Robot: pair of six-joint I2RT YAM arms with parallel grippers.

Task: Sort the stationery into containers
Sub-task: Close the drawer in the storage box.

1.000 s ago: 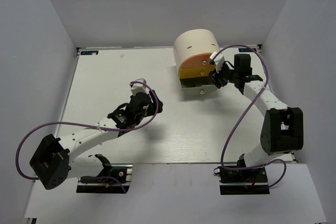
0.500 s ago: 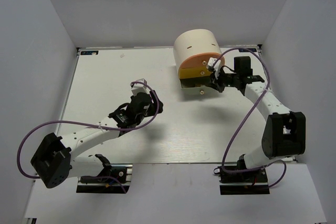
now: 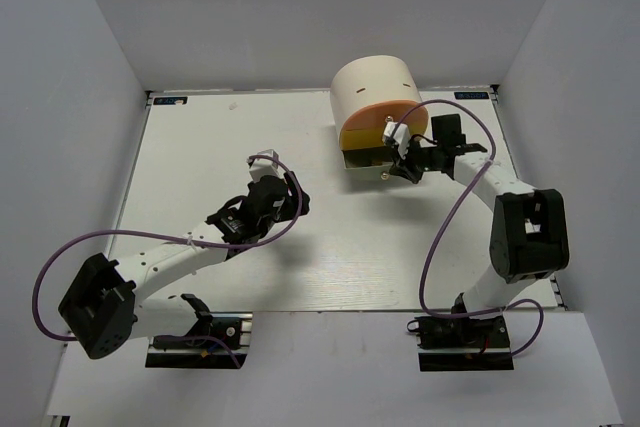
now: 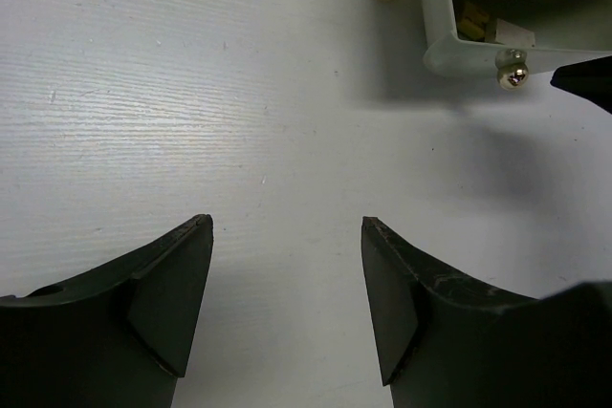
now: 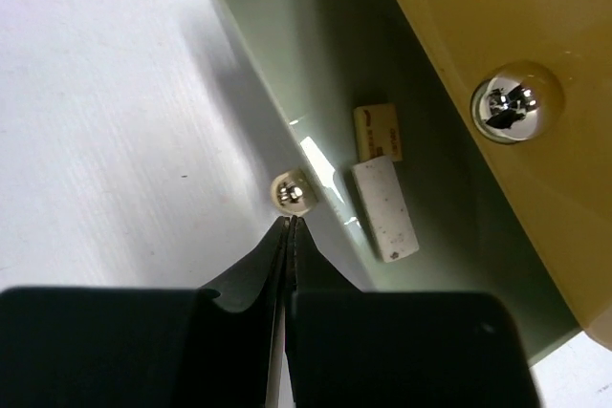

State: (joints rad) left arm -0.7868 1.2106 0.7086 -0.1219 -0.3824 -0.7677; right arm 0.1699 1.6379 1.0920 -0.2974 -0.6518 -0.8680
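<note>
A tan eraser (image 5: 378, 133) and a grey eraser (image 5: 384, 209) lie in the open bottom drawer (image 5: 287, 45). The right hand (image 5: 290, 222), closed and empty, touches its knob (image 5: 292, 192). The left hand (image 4: 287, 303) hovers open above the tabletop (image 4: 191, 93). Probably only shutting the drawer is left.

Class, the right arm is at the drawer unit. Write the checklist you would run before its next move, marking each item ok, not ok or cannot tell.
1. The right gripper is shut, tips at the knob of the pale drawer: ok.
2. The tips touch that knob: cannot tell.
3. The tan eraser and grey eraser lie inside that drawer: ok.
4. The pale drawer is closed: not ok, it stands open.
5. The left gripper is open, empty and apart from the drum unit: ok.
</note>
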